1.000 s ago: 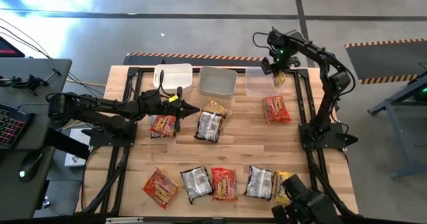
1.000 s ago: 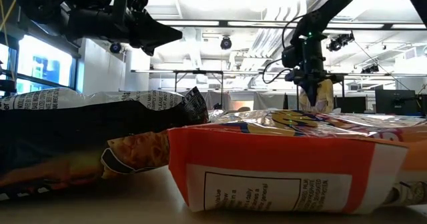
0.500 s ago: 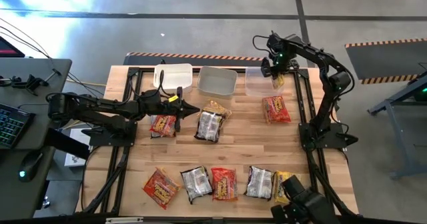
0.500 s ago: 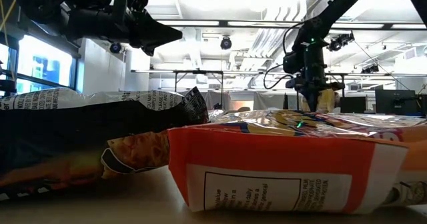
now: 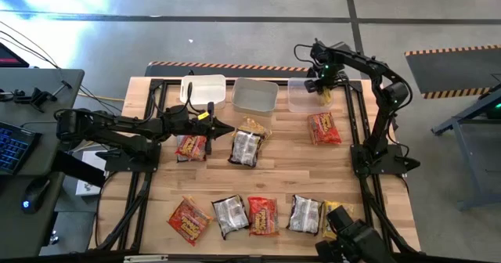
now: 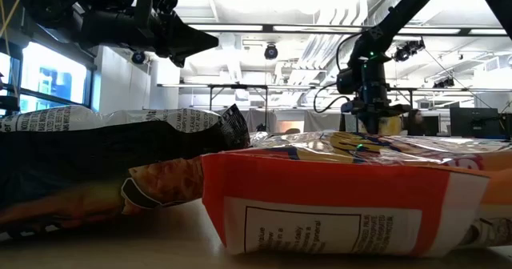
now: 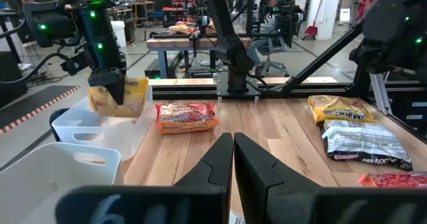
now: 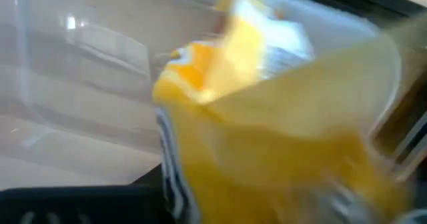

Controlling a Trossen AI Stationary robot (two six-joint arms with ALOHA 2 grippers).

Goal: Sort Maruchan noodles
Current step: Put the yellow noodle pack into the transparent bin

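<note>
Waiting over the left-middle of the table, the left gripper has its fingers pressed together and holds nothing. Just beside it lie a red packet, a silver packet and a tan packet. Three pale bins sit along the far edge: the left bin, the middle bin and the right bin. The right gripper hangs over the right bin with a yellow packet at its fingers; I cannot tell if it is gripping it or letting go. Another red packet lies near that bin. Five more packets sit in a row along the near edge. Some words on the packets can be read.
</note>
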